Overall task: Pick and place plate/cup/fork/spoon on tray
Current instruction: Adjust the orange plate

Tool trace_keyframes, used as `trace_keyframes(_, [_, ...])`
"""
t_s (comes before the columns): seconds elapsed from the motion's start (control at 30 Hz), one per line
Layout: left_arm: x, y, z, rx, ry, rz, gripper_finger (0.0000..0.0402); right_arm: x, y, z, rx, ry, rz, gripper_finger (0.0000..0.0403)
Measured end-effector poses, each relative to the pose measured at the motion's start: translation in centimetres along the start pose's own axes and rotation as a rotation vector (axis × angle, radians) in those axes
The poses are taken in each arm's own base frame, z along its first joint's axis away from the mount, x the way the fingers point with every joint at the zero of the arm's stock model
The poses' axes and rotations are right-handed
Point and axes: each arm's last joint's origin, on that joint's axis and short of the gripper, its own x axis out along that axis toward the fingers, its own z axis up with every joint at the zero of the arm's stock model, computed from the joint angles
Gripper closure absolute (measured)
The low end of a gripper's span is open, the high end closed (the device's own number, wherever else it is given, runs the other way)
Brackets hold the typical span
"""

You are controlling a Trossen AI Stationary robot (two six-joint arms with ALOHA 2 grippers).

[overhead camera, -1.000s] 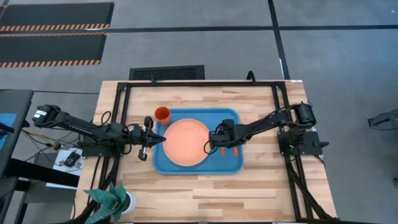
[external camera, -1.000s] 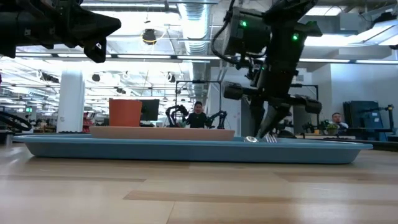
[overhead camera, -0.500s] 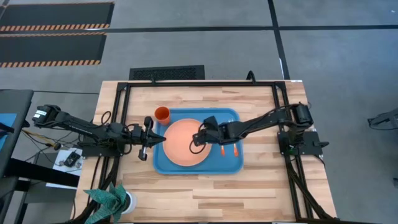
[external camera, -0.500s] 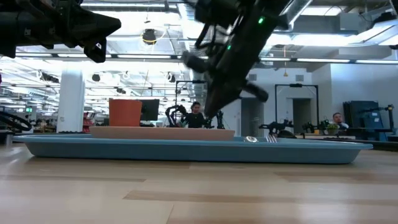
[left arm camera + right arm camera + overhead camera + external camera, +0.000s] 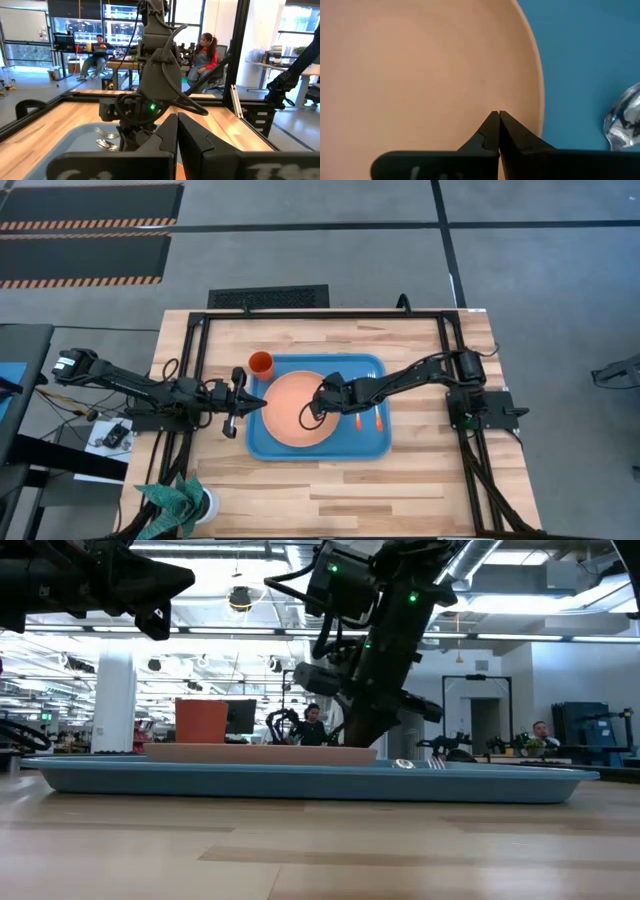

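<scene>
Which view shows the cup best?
The high view: the cup stands whole and unobstructed at the tray's far-left corner. The low view shows only its side behind the plate. Neither wrist view shows it.

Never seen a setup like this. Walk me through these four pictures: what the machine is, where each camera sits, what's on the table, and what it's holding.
This is a robot with two dark arms at a wooden table, each ending in a two-fingered claw. One picture looks straight down from above, one looks level across the tabletop, and two come from cameras on the arms' wrists.

On the table lies a blue tray. In it are a salmon-orange plate and, beside the plate, a fork and a spoon with orange handles. An orange cup stands at the tray's far left corner; I cannot tell if it is inside the rim.

The right claw is over the plate, shut and holding nothing. The left claw, also shut and empty, waits at the tray's left edge. People sit in the room behind.
</scene>
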Motion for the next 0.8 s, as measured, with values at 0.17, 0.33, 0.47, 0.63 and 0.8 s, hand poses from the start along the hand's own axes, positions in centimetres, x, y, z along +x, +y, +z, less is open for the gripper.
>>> trace_keyframes(0.17, [0.00, 0.01, -0.02, 0.000, 0.002, 0.002, 0.0401, -0.15, -0.38, -0.14, 0.020, 0.023, -0.033, 0.0388])
trace_keyframes(0.33, [0.00, 0.01, -0.01, 0.000, 0.001, 0.003, 0.0401, -0.16, -0.46, -0.20, 0.031, 0.027, -0.042, 0.0384])
trace_keyframes(0.47, [0.00, 0.01, -0.01, -0.001, 0.001, 0.002, 0.0401, -0.16, -0.60, -0.26, 0.043, 0.032, -0.056, 0.0385])
trace_keyframes(0.63, [0.00, 0.01, -0.01, -0.001, 0.001, 0.003, 0.0401, -0.18, -0.76, -0.29, 0.062, 0.027, -0.075, 0.0387])
trace_keyframes(0.8, [0.00, 0.01, -0.01, -0.001, 0.001, 0.002, 0.0401, -0.20, -0.89, -0.31, 0.080, 0.021, -0.091, 0.0382])
